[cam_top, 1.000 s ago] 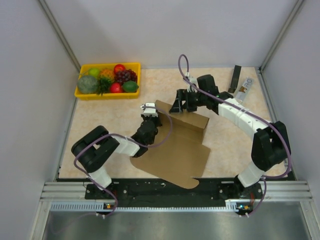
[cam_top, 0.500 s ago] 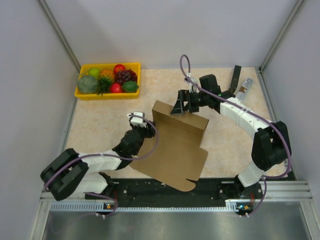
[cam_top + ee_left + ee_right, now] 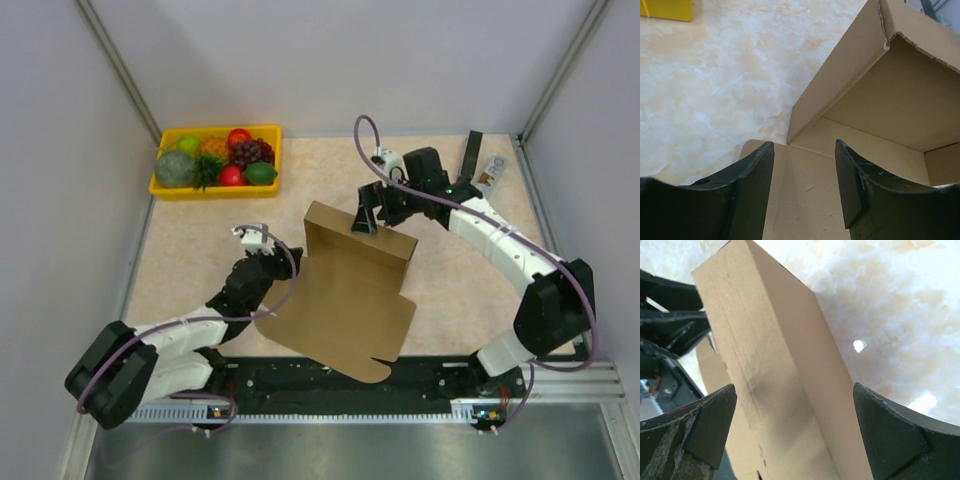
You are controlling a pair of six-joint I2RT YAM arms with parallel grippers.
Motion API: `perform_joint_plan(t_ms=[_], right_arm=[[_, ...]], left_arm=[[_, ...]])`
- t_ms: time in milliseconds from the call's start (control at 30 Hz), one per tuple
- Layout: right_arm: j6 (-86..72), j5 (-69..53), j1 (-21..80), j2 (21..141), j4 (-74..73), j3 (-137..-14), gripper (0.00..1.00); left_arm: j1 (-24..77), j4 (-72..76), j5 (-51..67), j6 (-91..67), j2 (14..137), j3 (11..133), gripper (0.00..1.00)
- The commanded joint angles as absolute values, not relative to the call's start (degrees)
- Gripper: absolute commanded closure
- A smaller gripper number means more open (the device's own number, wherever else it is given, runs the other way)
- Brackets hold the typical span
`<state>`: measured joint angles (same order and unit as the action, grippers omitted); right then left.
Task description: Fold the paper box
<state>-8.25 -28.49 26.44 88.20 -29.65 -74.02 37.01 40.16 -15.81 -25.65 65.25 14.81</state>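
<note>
Risk: nothing is clamping the paper box (image 3: 345, 290), so the raised wall could flop back.
The box sits mid-table with its rear wall up. My right gripper (image 3: 364, 217) straddles that wall, jaws wide, apparently not touching. The left gripper (image 3: 804, 150) is open too, at the box's left corner. Count: one box, two grippers, one fruit tray (image 3: 200, 192).

Bright, even overhead light; soft, faint shadows; small glare spots on the table (image 3: 858, 345); wrist views fairly sharp.

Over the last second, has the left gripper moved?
Yes. Against the fixed yellow tray, the left gripper has backed left and toward the arm bases, away from the paper box.
</note>
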Motion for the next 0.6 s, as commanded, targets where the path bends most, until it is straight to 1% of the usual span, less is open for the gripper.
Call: perform_joint_plan(t_ms=[0, 67, 167, 433, 567], right_arm=[[1.8, -19.0, 31.4, 82.2, -33.5, -77.2, 0.01], [3.9, -15.7, 33.2, 80.0, -33.7, -75.8, 0.01], [5.2, -14.0, 35.2, 79.2, -34.4, -75.2, 0.01], [9.7, -6.2, 39.5, 81.7, -35.9, -76.6, 0.01], [9.9, -6.9, 40.4, 82.7, -36.2, -77.4, 0.02]], left_arm=[[34.9, 34.7, -12.0, -31.8, 58.9, 13.9, 0.43], [34.3, 32.3, -10.6, -32.3, 55.7, 14.1, 0.43], [33.9, 28.2, -8.9, -32.3, 51.1, 13.9, 0.43], [33.8, 18.8, -2.6, -32.7, 39.5, 14.1, 0.43], [33.8, 13.1, -1.6, -32.7, 34.7, 14.5, 0.43]])
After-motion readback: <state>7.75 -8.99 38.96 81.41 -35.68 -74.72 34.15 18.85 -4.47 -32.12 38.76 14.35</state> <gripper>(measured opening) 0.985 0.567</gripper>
